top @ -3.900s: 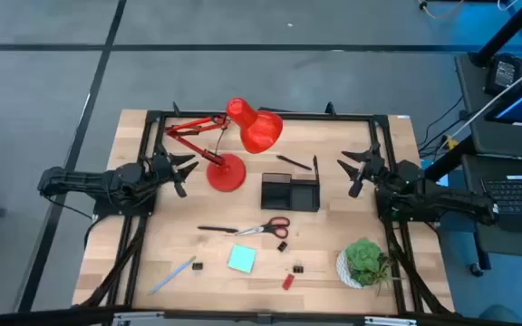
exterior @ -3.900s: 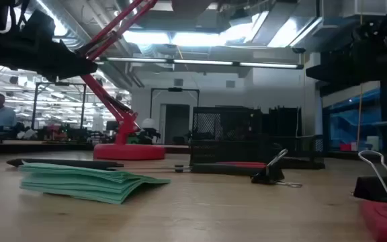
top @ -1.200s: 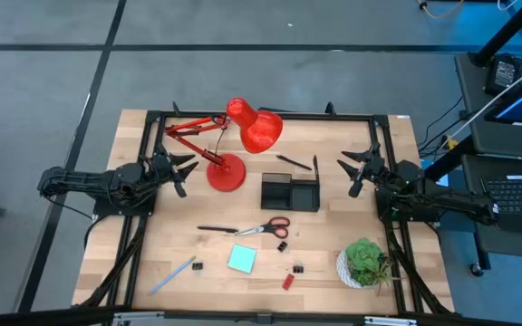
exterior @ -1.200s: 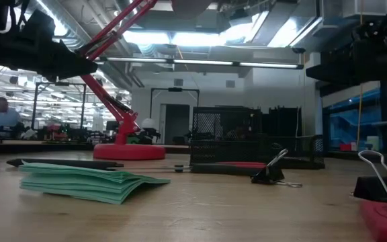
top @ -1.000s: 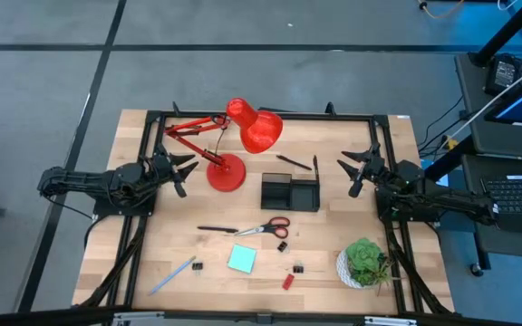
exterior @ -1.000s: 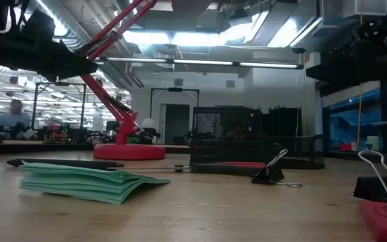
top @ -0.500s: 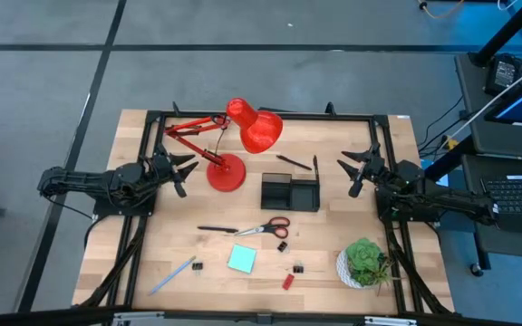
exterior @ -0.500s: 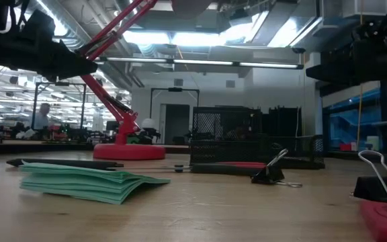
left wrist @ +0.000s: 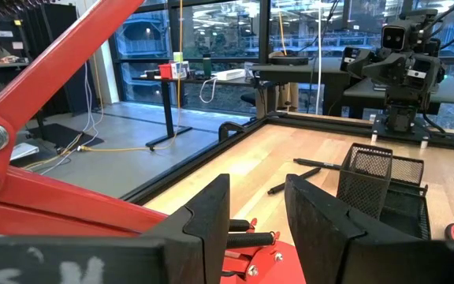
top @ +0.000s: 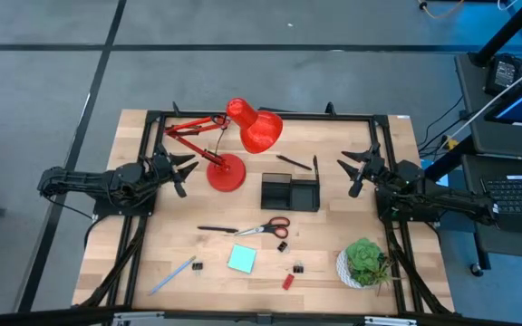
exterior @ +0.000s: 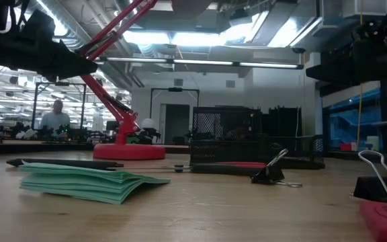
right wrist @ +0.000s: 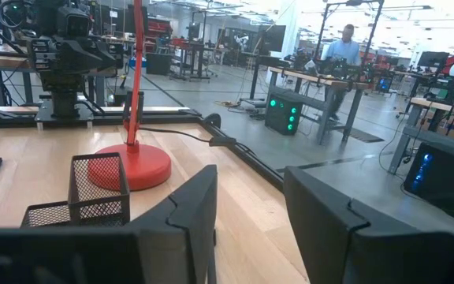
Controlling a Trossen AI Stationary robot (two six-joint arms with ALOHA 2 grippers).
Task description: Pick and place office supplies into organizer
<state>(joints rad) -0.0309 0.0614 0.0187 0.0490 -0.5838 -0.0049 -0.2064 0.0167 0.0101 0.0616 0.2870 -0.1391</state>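
From above, both hands hang released and empty: left hand (top: pixel 181 169) beside the lamp (top: pixel 239 145), right hand (top: pixel 355 168) beside the organizer (top: pixel 290 193). Only the low view shows a person (exterior: pixel 56 119) beyond the bench (top: pixel 333 226).

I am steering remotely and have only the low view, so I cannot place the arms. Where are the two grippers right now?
Observer: The left gripper hangs at the table's left side, beside the red lamp base, fingers apart, holding nothing.
Operator: And the right one?
Observer: The right gripper hangs at the table's right side, to the right of the organizer, also open and empty.
Operator: Is anything in the organizer yet?
Observer: From above, its compartments look empty; the scissors lie on the wood just in front of it.
Operator: Any pens behind it?
Observer: Two thin black pens lie just behind the organizer.
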